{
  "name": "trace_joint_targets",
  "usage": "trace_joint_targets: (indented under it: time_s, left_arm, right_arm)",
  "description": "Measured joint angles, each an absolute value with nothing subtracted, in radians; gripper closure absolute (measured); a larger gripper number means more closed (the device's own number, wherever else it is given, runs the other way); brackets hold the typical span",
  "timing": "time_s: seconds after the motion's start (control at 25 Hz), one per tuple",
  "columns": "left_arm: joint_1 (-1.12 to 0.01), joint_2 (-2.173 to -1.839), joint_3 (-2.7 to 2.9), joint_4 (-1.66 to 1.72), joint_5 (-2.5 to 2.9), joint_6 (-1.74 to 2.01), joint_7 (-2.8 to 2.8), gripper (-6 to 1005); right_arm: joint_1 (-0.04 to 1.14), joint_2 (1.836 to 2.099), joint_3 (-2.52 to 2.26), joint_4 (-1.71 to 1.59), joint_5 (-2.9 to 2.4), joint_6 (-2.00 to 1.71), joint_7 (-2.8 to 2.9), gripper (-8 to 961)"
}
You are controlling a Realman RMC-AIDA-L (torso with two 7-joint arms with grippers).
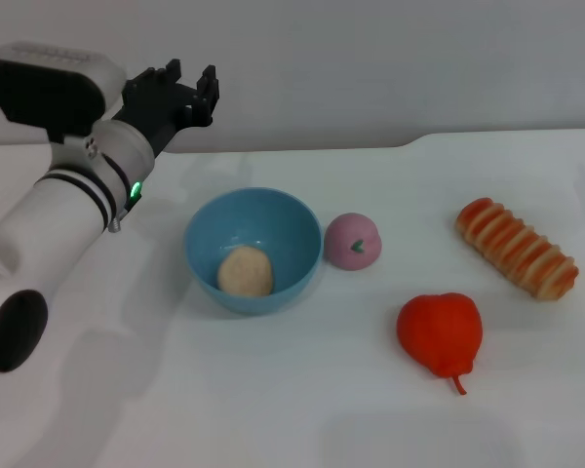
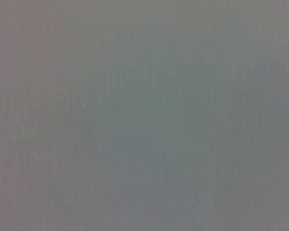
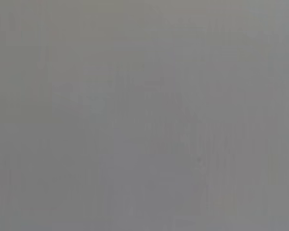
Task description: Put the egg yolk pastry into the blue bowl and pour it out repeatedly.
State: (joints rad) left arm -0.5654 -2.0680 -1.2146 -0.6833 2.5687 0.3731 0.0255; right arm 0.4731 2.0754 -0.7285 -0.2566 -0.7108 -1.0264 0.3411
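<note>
Jaws of my left gripper (image 1: pixel 191 83) stand apart with nothing between them, held up off the surface at the far left, well away from the blue bowl (image 1: pixel 294 222) and pointing toward the far wall. From the head view I see that arm reaching in from the near left, white-sleeved with a small green light on it. My right gripper does not show in any view, so I have nothing to say about it.

I see the egg yolk pastry (image 1: pixel 246 271) lying inside the blue bowl, on its bottom toward the near side, pale and rounded. That bowl sits upright on the white surface (image 1: pixel 273 390), a little left of centre.

Just to the right of the bowl, close to its rim, rests a pink ball (image 1: pixel 352 241) with a small green mark on it; I cannot tell whether the two touch. Nearer to me and further right lies a red pear-shaped fruit (image 1: pixel 440 332), its stem pointing my way. At the far right an orange-striped bread roll (image 1: pixel 516 248) lies at a slant.

Both wrist views give me only flat grey.
</note>
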Motion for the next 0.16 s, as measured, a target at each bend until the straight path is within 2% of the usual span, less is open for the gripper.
trace_joint_targets:
  time_s: [0.16]
  left_arm:
    - [-0.557, -2.066, -1.209, -0.669, 2.569, 0.391, -0.025, 610]
  right_arm:
    - [0.471, 2.073, -0.726, -0.245, -0.708, -1.033, 0.341, 432]
